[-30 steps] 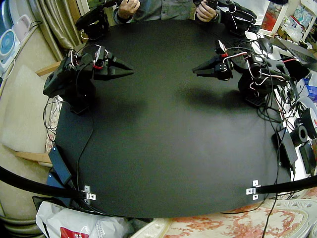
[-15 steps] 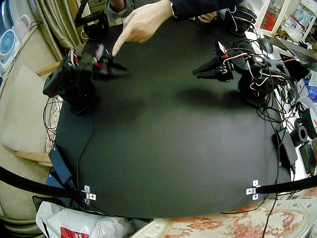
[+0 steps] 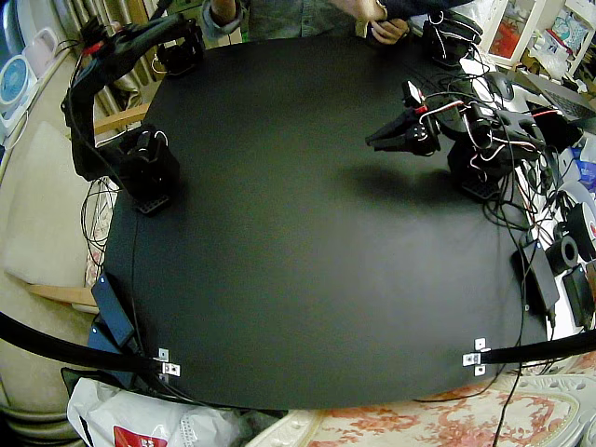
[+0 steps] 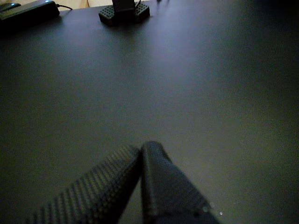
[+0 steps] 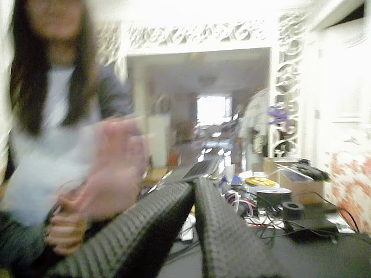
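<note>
The black surface (image 3: 307,261) spreads bare between the two arms. The right arm (image 3: 82,102) rears high at the far corner. The right hand (image 5: 194,184), fingers pressed together, sits just beside a person's blurred palm (image 5: 113,168). The left hand (image 4: 142,148), likewise pinched together, hovers low over the surface.

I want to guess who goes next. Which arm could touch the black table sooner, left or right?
Probably left. The left pincer hangs shut, low over the table. The right pincer points high up, away from the table, towards a person.
</note>
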